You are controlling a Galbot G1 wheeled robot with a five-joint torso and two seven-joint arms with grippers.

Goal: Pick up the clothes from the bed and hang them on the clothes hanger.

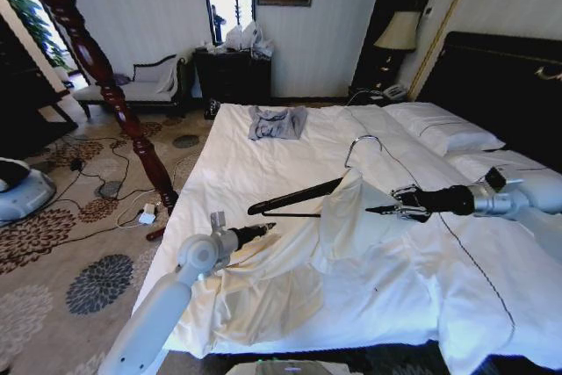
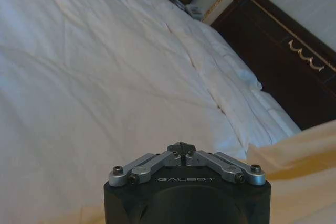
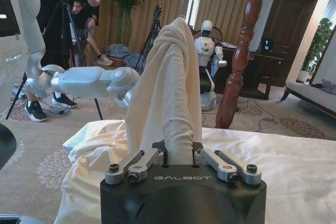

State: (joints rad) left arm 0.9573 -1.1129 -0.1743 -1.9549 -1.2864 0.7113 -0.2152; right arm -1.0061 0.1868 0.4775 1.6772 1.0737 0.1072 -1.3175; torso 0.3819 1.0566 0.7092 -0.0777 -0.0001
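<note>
The black clothes hanger (image 1: 294,197) hovers slantwise over the bed (image 1: 263,155), its silver hook (image 1: 362,140) pointing toward the pillows. The cream clothes (image 1: 349,210) drape over the hanger's upper end and trail down onto the sheet near the foot of the bed. My right gripper (image 1: 379,210) is shut on a gathered fold of the clothes (image 3: 170,77), which rises from between its fingers (image 3: 178,153). My left gripper (image 1: 266,230) is just below the hanger's lower end, above the lying fabric. Its fingers (image 2: 181,147) are shut with nothing seen between them, and the clothes' edge (image 2: 304,166) lies beside them.
A blue-grey garment (image 1: 277,122) lies at the far side of the bed. White pillows (image 1: 443,127) rest against the dark headboard (image 1: 500,72). A reddish-brown wooden pole (image 1: 101,72) rises off the bed's left side. Cables and a power strip (image 1: 145,214) lie on the carpet.
</note>
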